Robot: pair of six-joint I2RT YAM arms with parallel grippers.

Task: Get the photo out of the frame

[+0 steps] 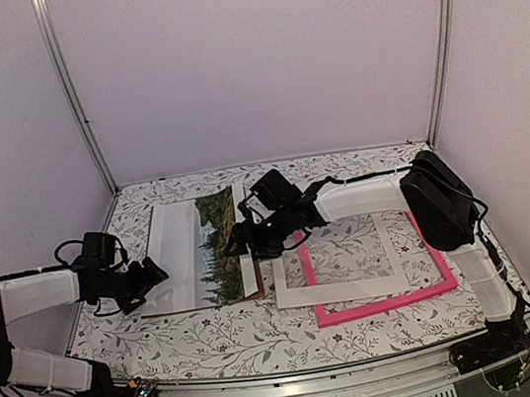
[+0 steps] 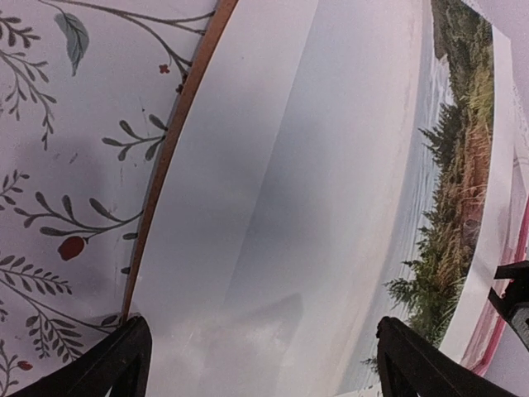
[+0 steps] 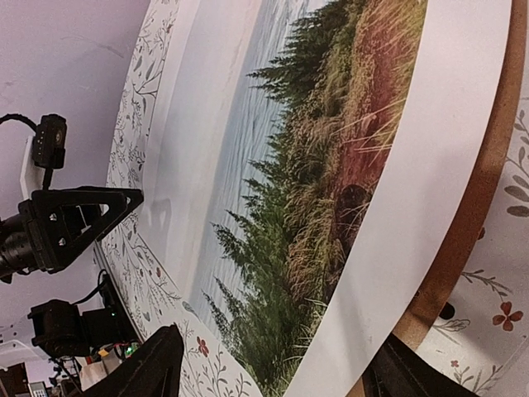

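The photo, a tree landscape with wide white margins, lies flat on a brown backing board left of centre. The pink frame lies apart from it on the right. My left gripper is open at the photo's left side, and its fingertips straddle the photo's white margin. My right gripper is open over the photo's right edge. Its fingertips stand either side of the printed trees and the board's edge. Neither gripper holds anything.
A white mat lies inside and partly over the pink frame. The tabletop has a leaf-patterned cloth. Metal posts and pale walls close off the back. The left gripper shows in the right wrist view.
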